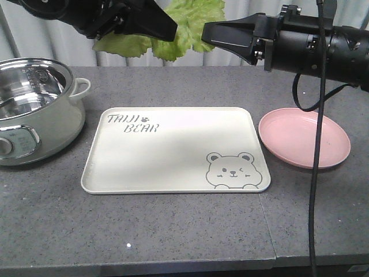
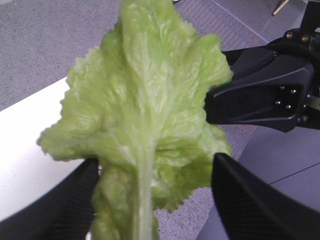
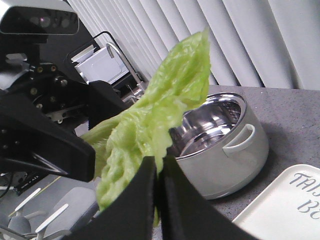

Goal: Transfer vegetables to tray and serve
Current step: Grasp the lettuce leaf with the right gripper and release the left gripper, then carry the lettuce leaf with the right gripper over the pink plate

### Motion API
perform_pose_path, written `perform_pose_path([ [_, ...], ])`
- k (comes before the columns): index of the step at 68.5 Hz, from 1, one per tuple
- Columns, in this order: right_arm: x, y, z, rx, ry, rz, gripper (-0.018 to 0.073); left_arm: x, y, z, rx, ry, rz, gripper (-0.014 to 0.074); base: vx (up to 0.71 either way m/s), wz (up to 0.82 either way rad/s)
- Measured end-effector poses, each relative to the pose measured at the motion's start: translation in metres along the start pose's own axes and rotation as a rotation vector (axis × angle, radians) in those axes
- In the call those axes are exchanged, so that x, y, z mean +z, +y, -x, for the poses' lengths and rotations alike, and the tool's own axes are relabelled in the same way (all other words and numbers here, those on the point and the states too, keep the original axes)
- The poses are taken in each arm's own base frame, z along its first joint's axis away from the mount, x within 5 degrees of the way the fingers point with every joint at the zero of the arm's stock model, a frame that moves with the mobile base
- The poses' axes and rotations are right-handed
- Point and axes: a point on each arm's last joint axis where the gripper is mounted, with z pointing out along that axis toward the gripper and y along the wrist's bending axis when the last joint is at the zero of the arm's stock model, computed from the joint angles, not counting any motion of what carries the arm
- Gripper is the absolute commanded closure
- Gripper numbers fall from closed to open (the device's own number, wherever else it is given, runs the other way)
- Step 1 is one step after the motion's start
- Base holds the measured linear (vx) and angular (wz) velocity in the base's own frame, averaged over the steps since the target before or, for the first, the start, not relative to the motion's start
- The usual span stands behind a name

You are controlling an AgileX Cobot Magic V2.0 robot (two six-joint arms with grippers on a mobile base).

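Observation:
The vegetables (image 1: 185, 23) (image 2: 150, 95) (image 3: 165, 100), crinkly light-green lettuce leaves, hang in the air above the far edge of the tray. My right gripper (image 1: 206, 32) (image 3: 159, 161) reaches in from the right and is shut on a leaf edge. My left gripper (image 1: 164, 26) (image 2: 155, 162) comes from the left with its jaws wide apart. The leaf's pale rib runs between them and the leaf brushes the left finger. The cream tray (image 1: 173, 167) (image 3: 280, 205), printed with a bear and "TAIJI BEAR", lies bare at the table's centre, below both grippers.
A steel-lined electric pot (image 1: 34, 109) (image 3: 220, 145) with white handles stands at the left of the grey table. A round pink plate (image 1: 304, 137) sits right of the tray. The right arm's black cable (image 1: 316, 190) hangs down in front of the plate.

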Motion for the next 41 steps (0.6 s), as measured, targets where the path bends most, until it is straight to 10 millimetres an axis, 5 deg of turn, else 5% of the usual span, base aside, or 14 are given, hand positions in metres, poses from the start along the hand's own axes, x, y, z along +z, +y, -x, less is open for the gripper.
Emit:
perform_pose_path([
  [25,-0.005,-0.003,0.004,-0.016,-0.023,-0.048,0.0565,-0.011,-0.007,-0.001,0.019,-0.005,0.004,0.0055,0.0,0.0],
  [41,-0.055,-0.016,0.03,-0.024,-0.12,-0.143,0.0565,-0.035,-0.012,-0.003,0.102,-0.02,0.142,0.0062,0.0,0.0],
])
